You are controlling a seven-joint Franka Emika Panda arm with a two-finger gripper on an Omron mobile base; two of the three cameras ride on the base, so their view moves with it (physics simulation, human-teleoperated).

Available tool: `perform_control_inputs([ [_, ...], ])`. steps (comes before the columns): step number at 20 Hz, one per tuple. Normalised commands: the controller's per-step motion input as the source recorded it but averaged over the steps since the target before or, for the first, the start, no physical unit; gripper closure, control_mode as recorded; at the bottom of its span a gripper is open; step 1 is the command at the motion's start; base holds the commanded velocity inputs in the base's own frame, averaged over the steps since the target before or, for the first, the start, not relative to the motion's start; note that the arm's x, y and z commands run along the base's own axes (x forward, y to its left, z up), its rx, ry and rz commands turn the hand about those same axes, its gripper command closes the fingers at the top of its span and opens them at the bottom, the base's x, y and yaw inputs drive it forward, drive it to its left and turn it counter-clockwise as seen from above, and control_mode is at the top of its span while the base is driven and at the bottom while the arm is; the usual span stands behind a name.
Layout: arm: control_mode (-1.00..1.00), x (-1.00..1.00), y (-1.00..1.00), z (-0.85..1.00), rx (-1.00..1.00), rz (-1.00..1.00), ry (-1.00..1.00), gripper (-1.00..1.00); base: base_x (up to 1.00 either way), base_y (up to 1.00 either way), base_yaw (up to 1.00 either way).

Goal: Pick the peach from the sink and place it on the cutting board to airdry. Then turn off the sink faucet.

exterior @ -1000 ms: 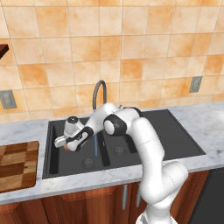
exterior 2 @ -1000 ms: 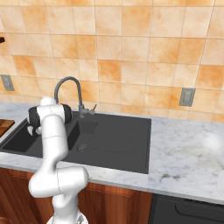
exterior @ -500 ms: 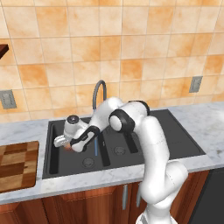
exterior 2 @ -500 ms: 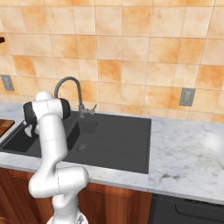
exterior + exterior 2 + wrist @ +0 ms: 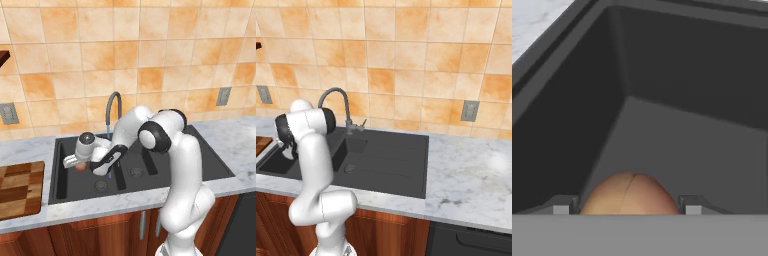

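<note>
With the peach [image 5: 630,194] between its fingers, seemingly held, the gripper [image 5: 76,162] in the sink's [image 5: 220,165] left basin needs a straight lift clearing the left rim toward the board [image 5: 19,187].

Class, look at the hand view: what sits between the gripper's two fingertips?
The peach sits between the gripper's two fingertips, low in the hand view, with the dark sink basin floor beyond it.
</note>
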Motion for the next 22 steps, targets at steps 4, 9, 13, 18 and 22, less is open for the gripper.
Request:
perform_control_inputs([
  [4,-1.0,-0.51,-0.2,0.7,0.0,-0.05,-0.02,1.0,0.0,0.0,0.0],
  [9,-1.0,-0.42,-0.17,0.8,0.0,-0.05,0.0,1.0,0.0,0.0,0.0],
  [13,-1.0,-0.37,-0.09,0.84,0.0,-0.04,0.0,1.0,0.0,0.0,0.0],
  [18,-1.0,-0.28,-0.14,0.96,0.0,-0.05,0.01,1.0,0.0,0.0,0.0],
  [22,-1.0,-0.17,-0.2,1.0,0.02,-0.01,0.07,1.0,0.0,0.0,0.0],
])
